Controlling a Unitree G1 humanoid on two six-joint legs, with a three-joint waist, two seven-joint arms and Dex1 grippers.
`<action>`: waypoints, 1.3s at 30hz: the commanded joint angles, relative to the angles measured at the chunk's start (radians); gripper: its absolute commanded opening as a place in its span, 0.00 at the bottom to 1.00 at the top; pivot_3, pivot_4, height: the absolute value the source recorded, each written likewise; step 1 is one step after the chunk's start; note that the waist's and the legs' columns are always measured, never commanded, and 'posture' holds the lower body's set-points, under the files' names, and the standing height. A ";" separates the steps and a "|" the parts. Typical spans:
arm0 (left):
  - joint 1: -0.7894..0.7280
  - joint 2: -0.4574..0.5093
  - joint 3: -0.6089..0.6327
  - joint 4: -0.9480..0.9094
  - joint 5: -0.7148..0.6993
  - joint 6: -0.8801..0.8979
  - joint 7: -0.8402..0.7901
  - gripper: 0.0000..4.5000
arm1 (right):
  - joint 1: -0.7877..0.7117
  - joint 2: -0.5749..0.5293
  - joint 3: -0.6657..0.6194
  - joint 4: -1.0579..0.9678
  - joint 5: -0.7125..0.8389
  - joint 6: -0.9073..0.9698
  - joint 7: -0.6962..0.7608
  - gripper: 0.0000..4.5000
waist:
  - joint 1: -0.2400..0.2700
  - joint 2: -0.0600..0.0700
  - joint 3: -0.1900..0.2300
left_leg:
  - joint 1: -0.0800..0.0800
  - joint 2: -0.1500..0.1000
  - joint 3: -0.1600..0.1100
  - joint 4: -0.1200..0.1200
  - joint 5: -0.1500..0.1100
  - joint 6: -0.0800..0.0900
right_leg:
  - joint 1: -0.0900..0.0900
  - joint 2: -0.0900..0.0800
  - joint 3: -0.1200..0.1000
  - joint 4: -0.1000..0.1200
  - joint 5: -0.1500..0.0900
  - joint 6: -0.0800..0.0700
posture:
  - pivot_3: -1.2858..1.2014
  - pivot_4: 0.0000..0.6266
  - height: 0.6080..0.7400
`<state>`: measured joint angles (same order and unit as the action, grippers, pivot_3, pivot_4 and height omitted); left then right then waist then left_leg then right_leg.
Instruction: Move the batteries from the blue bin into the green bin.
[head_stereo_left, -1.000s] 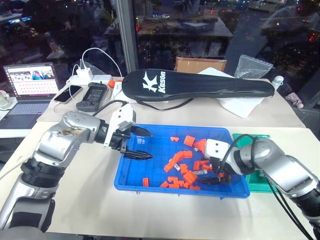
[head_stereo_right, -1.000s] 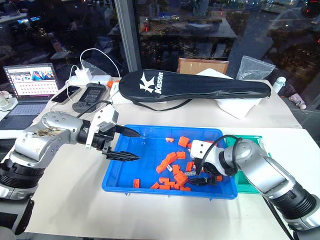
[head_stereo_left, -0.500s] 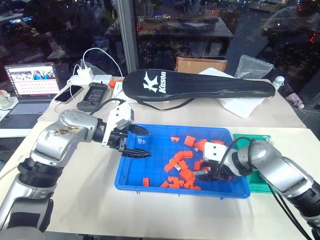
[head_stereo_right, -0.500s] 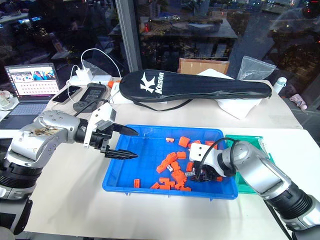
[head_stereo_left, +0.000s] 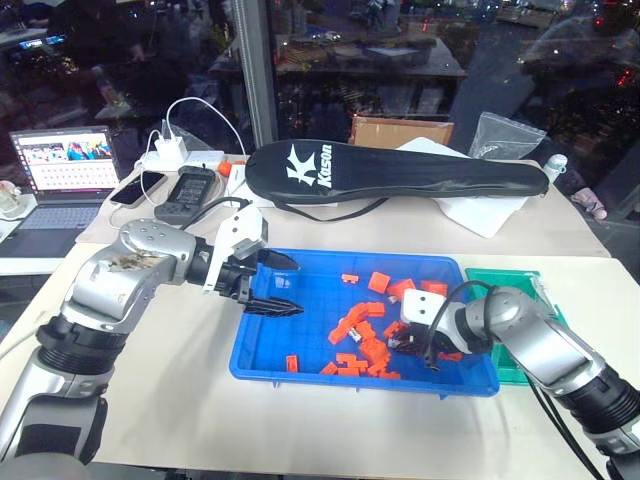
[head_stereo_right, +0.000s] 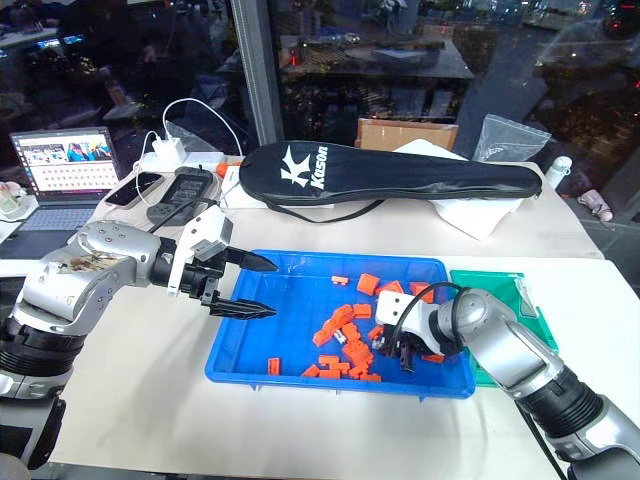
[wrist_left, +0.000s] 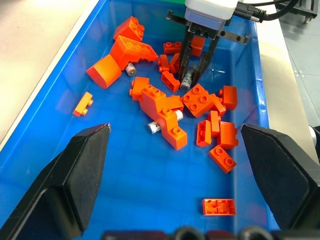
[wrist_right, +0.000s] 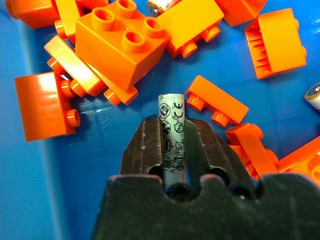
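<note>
The task is at an early stage. The right gripper (wrist_right: 172, 150) is clamped on one battery (wrist_right: 171, 137) down inside the blue bin (head_stereo_left: 300, 368), among the orange blocks (wrist_left: 160, 107), and it has not been lifted clear. At least two more batteries (wrist_left: 154, 127) lie loose in the blue bin between the blocks. The green bin (head_stereo_left: 520, 290), touching the blue bin's right side, appears to hold at least one battery, though much of it is hidden by the arm. The left gripper (head_stereo_left: 285, 286) hovers with fingers spread over the blue bin's left end, holding nothing.

Both bins sit on a pale table (head_stereo_left: 180, 400). Beyond the blue bin lie a black racket case (head_stereo_left: 400, 170) and a laptop (head_stereo_left: 60, 165), before dark windows.
</note>
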<state>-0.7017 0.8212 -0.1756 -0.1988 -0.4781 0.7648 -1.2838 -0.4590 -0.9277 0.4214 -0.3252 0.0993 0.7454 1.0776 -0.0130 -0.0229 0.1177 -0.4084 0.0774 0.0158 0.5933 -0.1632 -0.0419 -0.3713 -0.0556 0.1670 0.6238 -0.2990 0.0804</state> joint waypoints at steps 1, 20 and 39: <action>-0.040 -0.033 0.029 0.013 -0.041 -0.020 -0.016 1.00 | -0.050 -0.050 -0.144 -0.082 0.061 0.067 0.021 0.06 | 0.000 0.000 0.000 | 0.000 0.000 0.000 0.000 0.000 0.000 | 0.000 0.000 0.000 0.000 0.000 0.000 | 0.52 0.24 0.93; -0.177 -0.205 0.043 0.155 -0.082 -0.063 -0.021 1.00 | 0.272 -0.338 -0.597 0.021 0.071 0.166 -0.067 0.06 | -0.012 0.001 0.000 | 0.002 0.000 0.000 -0.001 -0.002 0.003 | 0.001 0.000 0.000 0.001 -0.002 -0.002 | 0.52 0.24 0.93; -0.151 -0.144 0.011 0.189 0.026 -0.147 -0.033 1.00 | -0.028 -0.218 -0.460 -0.046 0.164 0.174 -0.100 0.98 | -0.014 0.005 0.001 | 0.002 0.000 -0.001 0.000 -0.002 0.003 | 0.001 0.000 0.000 0.001 -0.004 0.001 | 0.52 0.24 0.93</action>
<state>-0.8556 0.6515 -0.1608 -0.0190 -0.4882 0.6630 -1.3092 -0.4340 -1.1896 -0.0454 -0.3042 0.2037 0.8867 0.9726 -0.0273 -0.0180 0.1184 -0.4065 0.0770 0.0152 0.5926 -0.1648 -0.0392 -0.3700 -0.0556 0.1667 0.6252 -0.3027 0.0814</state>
